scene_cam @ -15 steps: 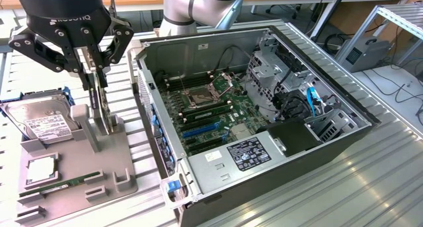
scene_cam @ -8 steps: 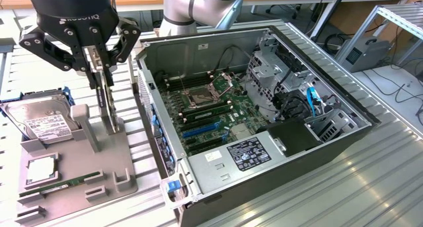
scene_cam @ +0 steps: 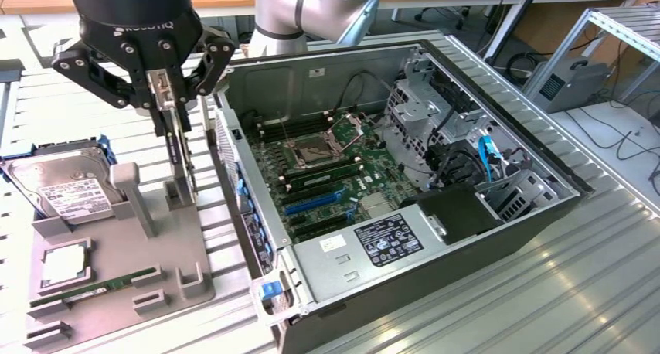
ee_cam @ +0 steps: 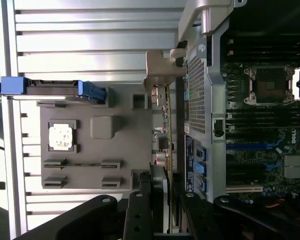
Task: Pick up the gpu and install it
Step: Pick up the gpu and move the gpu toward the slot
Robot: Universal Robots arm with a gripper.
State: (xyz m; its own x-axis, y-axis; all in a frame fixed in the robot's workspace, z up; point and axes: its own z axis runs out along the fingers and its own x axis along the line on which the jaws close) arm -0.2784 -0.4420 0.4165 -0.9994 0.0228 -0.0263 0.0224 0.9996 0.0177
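**A:** Item one?

**B:** Gpu (scene_cam: 178,149) (ee_cam: 166,130): a slim dark card hanging upright with a long edge down. From the wrist it is seen edge-on, with a silvery bracket at one end. It is at the side of the grey tray (scene_cam: 113,253) (ee_cam: 115,150) nearest the computer case, lifted above the empty tray posts.

**A:** Held?

**B:** Yes. Fingers (scene_cam: 160,91) (ee_cam: 140,210): black, clenched on the card's upper part, one on each face.

**A:** Other tray contents?

**B:**
- Hard drive (scene_cam: 62,188) (ee_cam: 52,89): silver, labelled, in a blue frame, at the tray's far end towards the exterior view's left.
- Processor chip (scene_cam: 64,267) (ee_cam: 61,136): square, lying flat in its own recess, well apart from the card.
- Memory stick (scene_cam: 98,287): thin, green, lying in a slot near the chip.

**A:** And beside the tray?

**B:**
- Computer case (scene_cam: 495,149): lying on its side with the panel off, just beside the tray on the exterior view's right.
- Inside the case: motherboard (scene_cam: 341,176) (ee_cam: 260,130) with a processor socket (scene_cam: 314,149) and blue slots (scene_cam: 314,203), plus a labelled power supply (scene_cam: 376,242).

**A:** Support?

**B:** Bench (scene_cam: 546,292): ribbed metal, carrying both the tray and the case.
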